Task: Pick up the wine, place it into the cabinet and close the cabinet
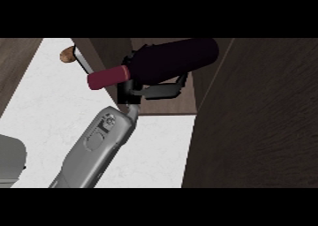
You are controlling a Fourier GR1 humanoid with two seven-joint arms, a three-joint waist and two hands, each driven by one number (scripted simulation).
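Note:
The wine bottle (178,57) has a dark body and a red neck. It lies almost on its side, neck pointing down-left, with the body up at the dark wooden cabinet's (165,106) opening. My left hand (155,91) is shut round the bottle from below, its black fingers partly hidden behind the bottle. The grey forearm (100,141) runs up from the lower edge. The right hand does not show.
A broad dark wood panel (259,123) fills the right side. A silver bar handle (82,61) and a small brown round thing (67,54) sit at the upper left. The white counter (51,106) lies below, with a pale grey rounded object (5,159) at the lower left.

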